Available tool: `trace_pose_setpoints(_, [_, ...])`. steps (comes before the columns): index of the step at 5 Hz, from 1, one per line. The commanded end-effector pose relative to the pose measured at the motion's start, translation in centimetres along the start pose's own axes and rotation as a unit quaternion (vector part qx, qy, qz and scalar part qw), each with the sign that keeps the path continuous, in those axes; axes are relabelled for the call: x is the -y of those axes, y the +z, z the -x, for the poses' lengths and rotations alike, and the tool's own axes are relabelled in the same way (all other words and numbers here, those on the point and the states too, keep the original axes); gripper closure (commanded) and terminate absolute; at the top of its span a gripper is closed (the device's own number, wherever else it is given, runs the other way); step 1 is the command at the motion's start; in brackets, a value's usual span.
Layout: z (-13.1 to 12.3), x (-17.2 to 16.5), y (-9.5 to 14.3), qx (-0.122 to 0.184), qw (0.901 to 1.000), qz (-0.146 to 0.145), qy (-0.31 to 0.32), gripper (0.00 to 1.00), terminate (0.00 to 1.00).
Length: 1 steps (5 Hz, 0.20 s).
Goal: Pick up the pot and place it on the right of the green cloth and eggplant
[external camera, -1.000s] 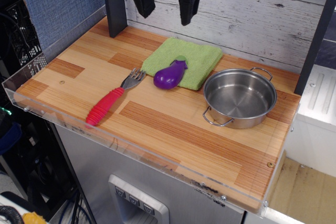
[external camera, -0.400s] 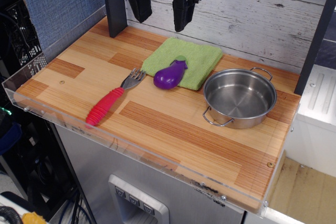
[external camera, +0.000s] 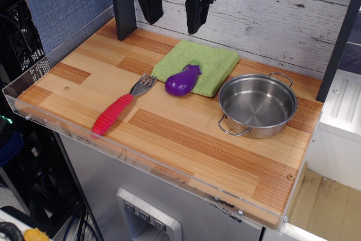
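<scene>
The black two-finger gripper (external camera: 173, 4) hung above the tabletop's back edge w/ jaws spread wide, holding nothing. The shallow round stainless-steel pot (external camera: 258, 105) sat near the right edge, just beside the light green folded cloth (external camera: 198, 63); the glossy purple toy eggplant (external camera: 183, 79) lay on the cloth's front edge. Judged step: placement appears done, gripper clear. Next move, if any: confirm pos., no regrasp req'd.
</scene>
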<state>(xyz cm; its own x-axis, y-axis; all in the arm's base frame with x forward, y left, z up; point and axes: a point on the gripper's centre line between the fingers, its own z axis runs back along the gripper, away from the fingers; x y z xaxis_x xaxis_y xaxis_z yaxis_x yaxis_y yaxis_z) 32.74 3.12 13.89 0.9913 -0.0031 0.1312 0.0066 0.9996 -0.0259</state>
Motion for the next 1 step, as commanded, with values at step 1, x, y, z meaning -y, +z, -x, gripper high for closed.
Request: trace_pose_setpoints(1, [0.61,0.07,1.62,0.023,0.9997,-0.003,0.001,0.00,1.00])
